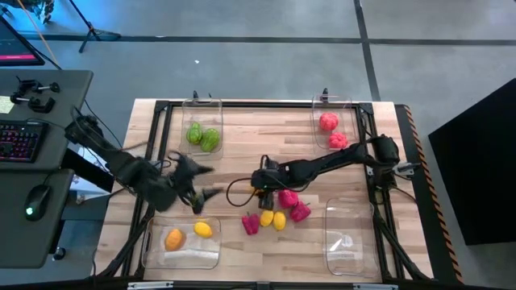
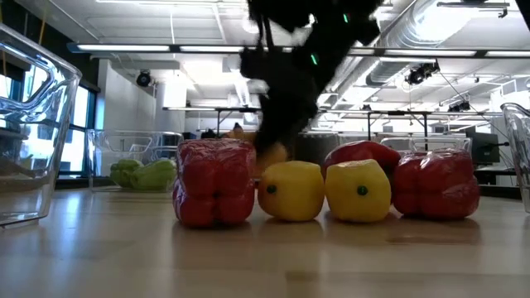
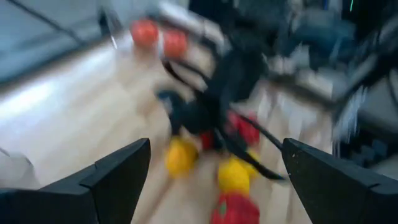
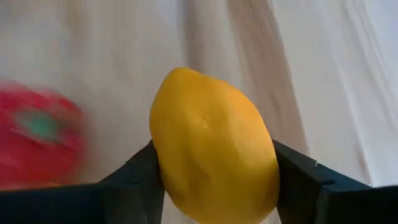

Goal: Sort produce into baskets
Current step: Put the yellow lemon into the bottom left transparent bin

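Right gripper [image 4: 214,180] clamped on a yellow lemon [image 4: 214,146], plain only at the wrist; left gripper [image 3: 214,180] agape.

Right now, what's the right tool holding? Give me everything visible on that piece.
A yellow lemon-shaped toy, smooth and slightly dimpled, looking like matte plastic or foam. It is oval with a tapered end pointing away from the wrist camera. It sits between the right tool's two dark fingers, which press its sides. In the high view the tool is over mid-table, beside the loose red and yellow pieces.
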Motion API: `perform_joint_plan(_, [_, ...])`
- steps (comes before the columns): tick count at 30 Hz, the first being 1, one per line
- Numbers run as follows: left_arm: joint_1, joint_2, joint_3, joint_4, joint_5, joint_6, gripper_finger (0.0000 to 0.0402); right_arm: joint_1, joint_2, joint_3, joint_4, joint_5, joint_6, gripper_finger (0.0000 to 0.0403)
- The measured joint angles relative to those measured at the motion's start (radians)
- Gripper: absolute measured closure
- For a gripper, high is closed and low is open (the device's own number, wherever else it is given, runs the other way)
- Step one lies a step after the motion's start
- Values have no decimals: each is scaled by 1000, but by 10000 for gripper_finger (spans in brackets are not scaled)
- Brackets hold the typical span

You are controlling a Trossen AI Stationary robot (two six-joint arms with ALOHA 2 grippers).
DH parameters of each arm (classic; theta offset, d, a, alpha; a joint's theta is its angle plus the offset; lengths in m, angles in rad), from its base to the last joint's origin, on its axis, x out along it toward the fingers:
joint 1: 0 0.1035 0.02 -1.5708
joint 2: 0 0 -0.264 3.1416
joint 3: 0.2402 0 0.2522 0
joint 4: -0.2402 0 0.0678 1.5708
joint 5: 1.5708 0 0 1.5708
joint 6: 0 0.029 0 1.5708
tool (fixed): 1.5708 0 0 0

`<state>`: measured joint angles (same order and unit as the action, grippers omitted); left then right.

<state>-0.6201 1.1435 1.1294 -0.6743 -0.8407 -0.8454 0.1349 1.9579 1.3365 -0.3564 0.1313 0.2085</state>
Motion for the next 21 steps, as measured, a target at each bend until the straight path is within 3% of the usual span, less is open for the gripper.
perform_joint_plan(8, [0, -168, 1, 182, -345, 201, 51, 87, 27, 137, 425, -35, 54, 193])
perform_joint_plan(13, [0, -176, 1, 201, -372, 237, 51, 136, 150, 263, 495, -36, 72, 188])
perform_joint_plan(21, [0, -139, 1, 200, -372, 195, 51, 188, 406, 587, 466, -95, 133, 167])
